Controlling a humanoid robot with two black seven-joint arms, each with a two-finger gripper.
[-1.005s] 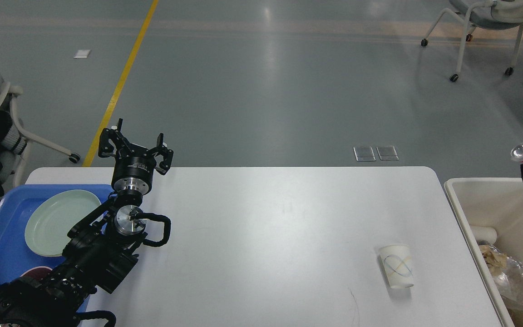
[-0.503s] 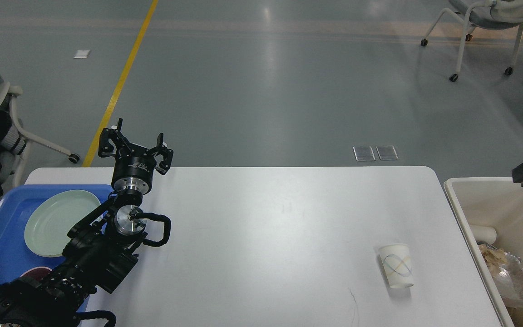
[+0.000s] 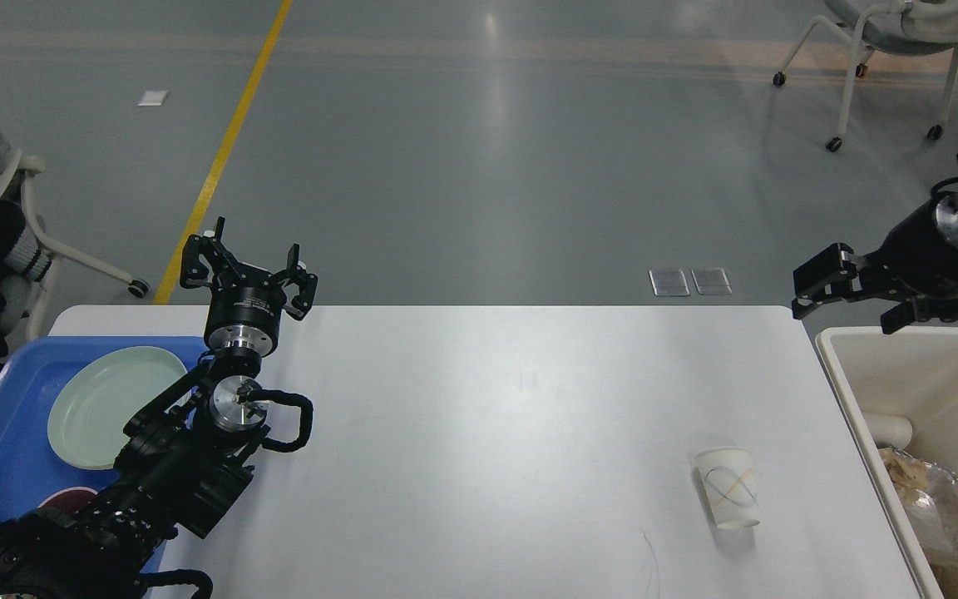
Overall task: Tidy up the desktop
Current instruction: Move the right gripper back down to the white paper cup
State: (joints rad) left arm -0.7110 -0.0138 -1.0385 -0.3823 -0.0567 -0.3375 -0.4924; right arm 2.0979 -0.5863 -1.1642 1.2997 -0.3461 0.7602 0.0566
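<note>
The desktop point(image 3: 487, 416) is stretching white across the middle, a paper cup point(image 3: 728, 487) lying on its right side. The blue tray point(image 3: 5, 424) at left is holding a pale green plate point(image 3: 105, 403). The beige bin point(image 3: 903, 366) at right is holding crumpled wrappers point(image 3: 932, 512). The left gripper point(image 3: 248, 268) is hanging spread and empty; the right gripper point(image 3: 849, 304) is hovering spread by the bin's far edge.
</note>
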